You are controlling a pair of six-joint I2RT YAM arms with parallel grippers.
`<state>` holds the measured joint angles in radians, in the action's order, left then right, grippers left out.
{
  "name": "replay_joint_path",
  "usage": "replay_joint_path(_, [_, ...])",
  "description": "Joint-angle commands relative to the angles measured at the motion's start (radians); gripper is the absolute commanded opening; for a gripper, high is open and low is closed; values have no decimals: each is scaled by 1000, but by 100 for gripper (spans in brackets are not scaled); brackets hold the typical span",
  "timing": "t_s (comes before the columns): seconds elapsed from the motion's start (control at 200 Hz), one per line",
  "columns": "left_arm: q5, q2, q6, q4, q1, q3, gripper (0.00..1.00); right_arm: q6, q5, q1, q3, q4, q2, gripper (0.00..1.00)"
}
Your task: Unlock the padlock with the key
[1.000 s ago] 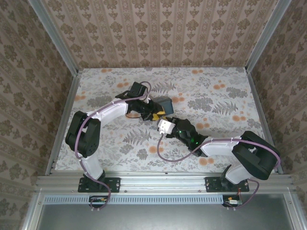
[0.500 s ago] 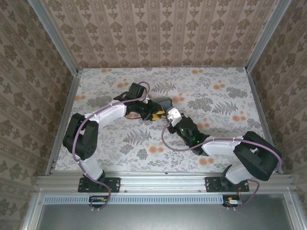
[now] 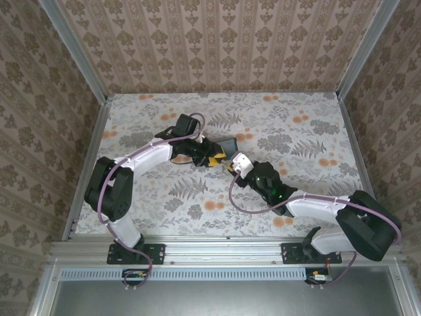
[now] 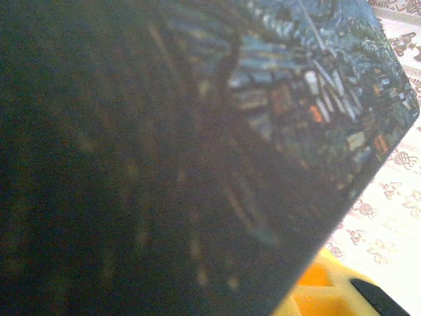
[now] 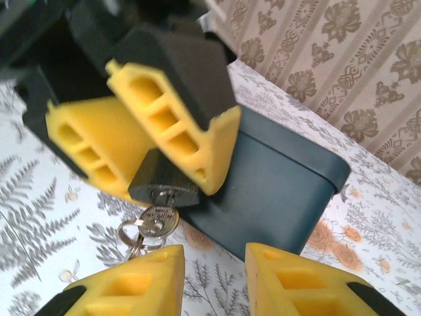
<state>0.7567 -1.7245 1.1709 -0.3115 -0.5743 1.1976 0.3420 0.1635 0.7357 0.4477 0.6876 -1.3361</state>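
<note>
Insertion looks done, so the step in hand is the turn: the tiny silvery-grey metal key (image 5: pixel 158 220) hangs straight below the keyhole of the small dark metal padlock (image 5: pixel 154 178), its blade seemingly seated, with a thin wire ring (image 5: pixel 131 232) and a second key dangling beside it. The left gripper (image 5: pixel 172 178) is clamped on the padlock's body between its yellow ribbed fingers, holding it off the floral-patterned table (image 5: pixel 39 217) just in front of the dark teal rounded box (image 5: pixel 283 191). The right gripper (image 5: pixel 214 280) sits just under the key with its yellow fingers spread apart, touching nothing. The next move, I judge, calls for closing those fingers squarely on the key's flat head, clear of the loose ring, then rotating the wrist while the left hand resists the twist. The padlock's shackle is hidden behind the left fingers, so whether it has sprung cannot be told.
</note>
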Motion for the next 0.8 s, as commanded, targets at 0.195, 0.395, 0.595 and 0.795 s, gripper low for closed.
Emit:
replay_joint_path(0.195, [37, 52, -18, -7, 7, 3, 0, 236, 7, 17, 15, 168, -129, 26])
replay_joint_path(0.395, [37, 48, -19, -7, 6, 3, 0, 217, 30, 26, 25, 216, -147, 25])
replay_joint_path(0.595, [35, 46, -19, -2, 5, 3, 0, 223, 27, 39, 45, 213, -150, 25])
replay_joint_path(0.795, [38, 48, -19, 2, 5, -3, 0, 241, 34, 55, 67, 202, -166, 25])
